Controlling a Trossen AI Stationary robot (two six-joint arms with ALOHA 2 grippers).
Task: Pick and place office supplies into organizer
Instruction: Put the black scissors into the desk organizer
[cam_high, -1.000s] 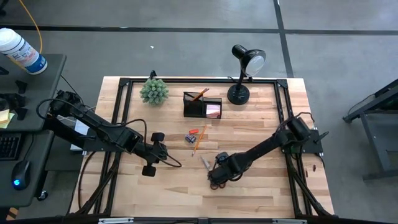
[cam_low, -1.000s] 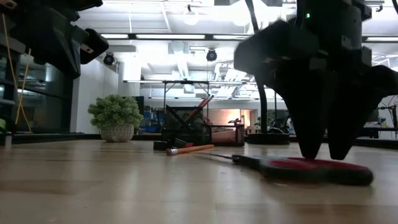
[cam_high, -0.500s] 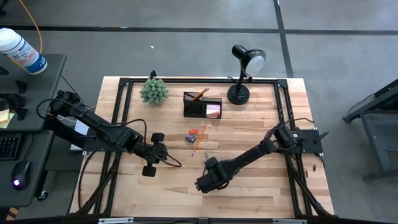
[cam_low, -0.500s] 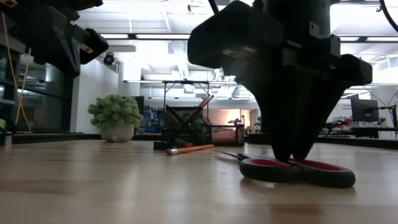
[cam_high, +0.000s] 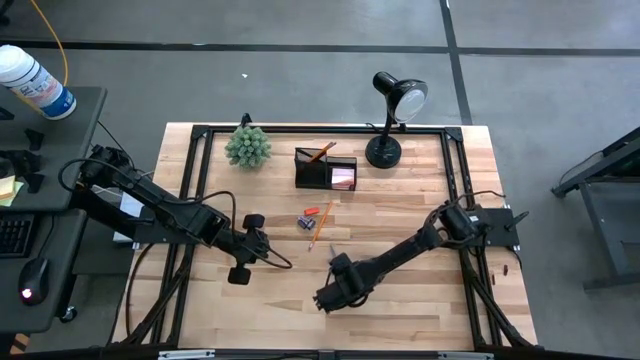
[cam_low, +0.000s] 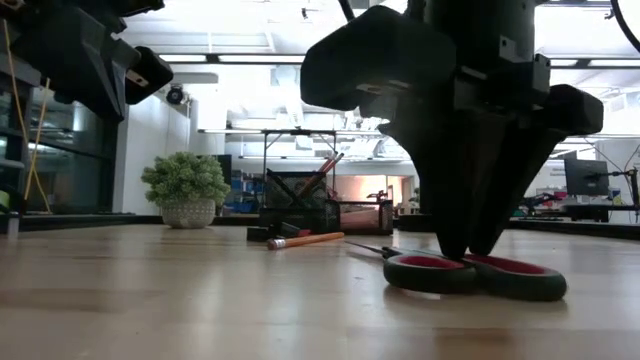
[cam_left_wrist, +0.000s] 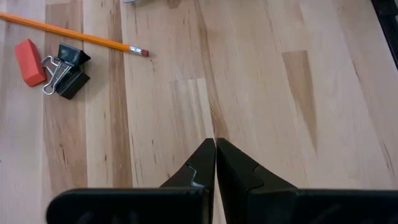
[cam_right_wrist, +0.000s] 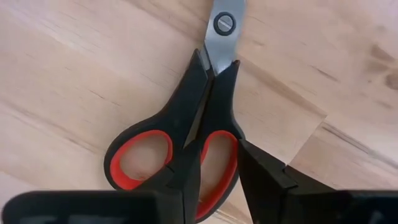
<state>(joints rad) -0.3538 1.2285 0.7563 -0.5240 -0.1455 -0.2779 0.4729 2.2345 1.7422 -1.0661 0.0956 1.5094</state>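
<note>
Black organizer (cam_high: 325, 168) with orange pencils (cam_high: 321, 153)

right gripper (cam_right_wrist: 214, 171) | moved toward front edge | fingers part open at scissors (cam_right_wrist: 180, 134) handle

A robotics lab: a framed wooden table (cam_high: 400, 215) on grey concrete floor, with workbenches under ceiling strip lights (cam_low: 265, 58).

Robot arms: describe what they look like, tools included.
Both are dark, slender, jointed arms with black cables looping alongside. The left arm carries a pale label patch near its base. The left tool ends in two matte-black wedge fingers tapering to points. The right tool has the same black, angular, stepped fingers.
</note>
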